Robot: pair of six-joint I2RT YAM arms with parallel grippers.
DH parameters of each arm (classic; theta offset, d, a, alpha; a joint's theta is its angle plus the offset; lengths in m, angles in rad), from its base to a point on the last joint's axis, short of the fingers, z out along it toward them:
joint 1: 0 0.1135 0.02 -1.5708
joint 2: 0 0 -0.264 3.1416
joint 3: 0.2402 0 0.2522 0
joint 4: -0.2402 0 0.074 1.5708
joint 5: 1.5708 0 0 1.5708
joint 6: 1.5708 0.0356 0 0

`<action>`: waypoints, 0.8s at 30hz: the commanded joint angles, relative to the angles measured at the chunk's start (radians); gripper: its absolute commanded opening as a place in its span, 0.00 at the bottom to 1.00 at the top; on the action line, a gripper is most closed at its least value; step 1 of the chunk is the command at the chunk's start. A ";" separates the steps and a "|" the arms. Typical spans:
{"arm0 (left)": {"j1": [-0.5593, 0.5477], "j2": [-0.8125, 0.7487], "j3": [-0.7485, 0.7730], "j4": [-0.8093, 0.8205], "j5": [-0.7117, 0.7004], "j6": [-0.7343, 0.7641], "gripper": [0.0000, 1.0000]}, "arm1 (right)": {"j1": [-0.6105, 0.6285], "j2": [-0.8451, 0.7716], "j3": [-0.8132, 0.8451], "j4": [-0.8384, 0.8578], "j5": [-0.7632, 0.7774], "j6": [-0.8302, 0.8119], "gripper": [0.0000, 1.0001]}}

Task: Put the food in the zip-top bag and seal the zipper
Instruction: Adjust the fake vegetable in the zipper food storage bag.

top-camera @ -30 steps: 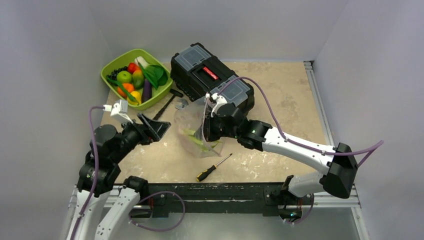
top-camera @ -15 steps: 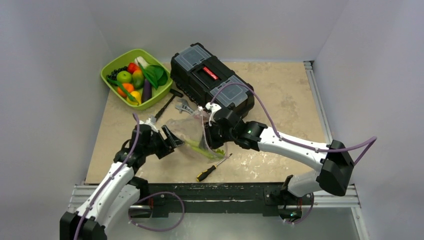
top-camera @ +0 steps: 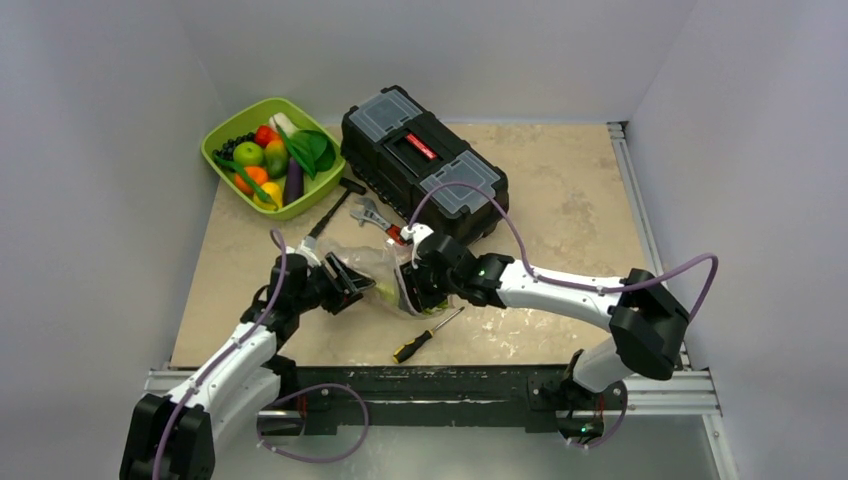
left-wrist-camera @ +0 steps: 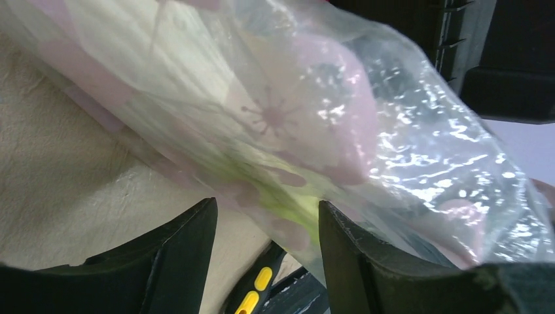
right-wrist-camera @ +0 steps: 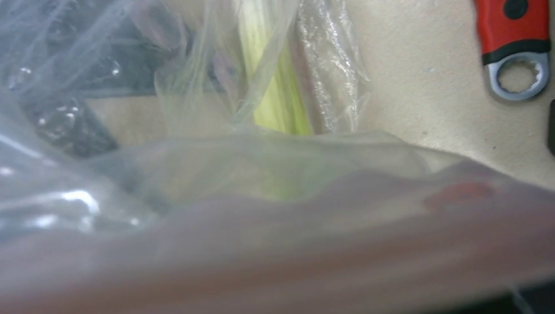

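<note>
One screwdriver (top-camera: 425,335) lies nearest, well in front of the toolbox (top-camera: 425,160). Beyond it, nearer the toolbox, the zip-top bag (top-camera: 372,272) sags on the table (top-camera: 560,200) with pale green leek stalks (right-wrist-camera: 271,98) inside. The left gripper (top-camera: 350,285), fingers spread, has the film at its fingertips. The right gripper (top-camera: 408,283) pinches the mouth by the zipper (right-wrist-camera: 458,193). A wrench (top-camera: 372,213) lies just before the toolbox. Left of the toolbox, the lime tray (top-camera: 225,130) holds the other food (top-camera: 262,160).

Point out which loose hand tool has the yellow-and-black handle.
The screwdriver, lying alone toward the front. The hammer is dark all over, and the wrench has a red grip.
</note>
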 commanded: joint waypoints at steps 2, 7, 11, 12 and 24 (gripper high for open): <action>0.003 -0.015 -0.008 0.085 0.021 -0.030 0.57 | 0.037 -0.007 -0.106 0.201 0.123 -0.075 0.51; 0.003 -0.053 -0.004 0.053 0.018 -0.026 0.57 | 0.053 -0.005 -0.144 0.302 0.177 -0.087 0.16; 0.003 -0.130 0.026 -0.057 0.001 0.010 0.58 | 0.051 -0.023 -0.146 0.328 0.149 -0.017 0.00; 0.003 -0.160 0.041 -0.114 -0.009 0.028 0.59 | 0.051 -0.034 -0.141 0.332 0.142 -0.001 0.00; 0.004 -0.558 0.318 -0.697 -0.302 0.137 0.68 | -0.071 -0.168 -0.128 0.530 -0.085 0.369 0.00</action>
